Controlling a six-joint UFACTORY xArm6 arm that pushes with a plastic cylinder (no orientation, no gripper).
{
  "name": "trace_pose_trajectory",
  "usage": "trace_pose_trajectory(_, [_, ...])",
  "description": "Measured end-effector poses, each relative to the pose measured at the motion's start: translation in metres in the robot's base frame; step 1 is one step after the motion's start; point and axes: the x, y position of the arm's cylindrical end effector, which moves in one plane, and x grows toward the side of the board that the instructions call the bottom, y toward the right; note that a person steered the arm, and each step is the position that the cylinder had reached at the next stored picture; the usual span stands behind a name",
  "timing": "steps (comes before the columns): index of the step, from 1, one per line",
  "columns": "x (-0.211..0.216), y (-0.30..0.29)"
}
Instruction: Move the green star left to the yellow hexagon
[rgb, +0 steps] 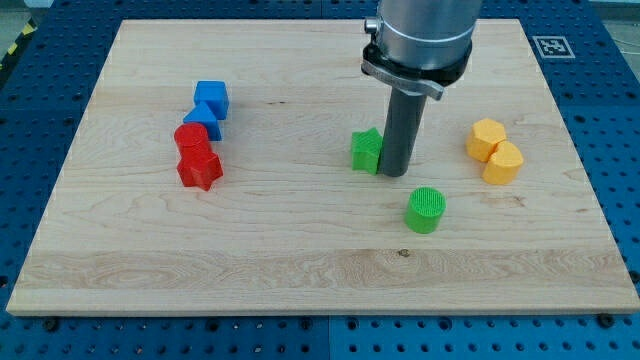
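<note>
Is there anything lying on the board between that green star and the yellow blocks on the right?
Only my tip, touching the green star on its right side. Past it, bare wood runs to the yellow hexagon in the camera view.

Toward the table's (300, 270) left edge cluster two blue blocks (209, 106) and two red ones (196, 156) (touching in a column). A green cylinder (426, 210) stands nearer the bottom edge, right of centre.
</note>
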Motion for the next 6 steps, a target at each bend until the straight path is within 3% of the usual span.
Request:
trace_pose_trajectory(1, [-0.002, 0.000])
trace_pose_trajectory(2, [0.024, -0.006])
trace_pose_trajectory(5, [-0.005, -0.020])
trace_pose_trajectory(6, [-0.005, 0.005])
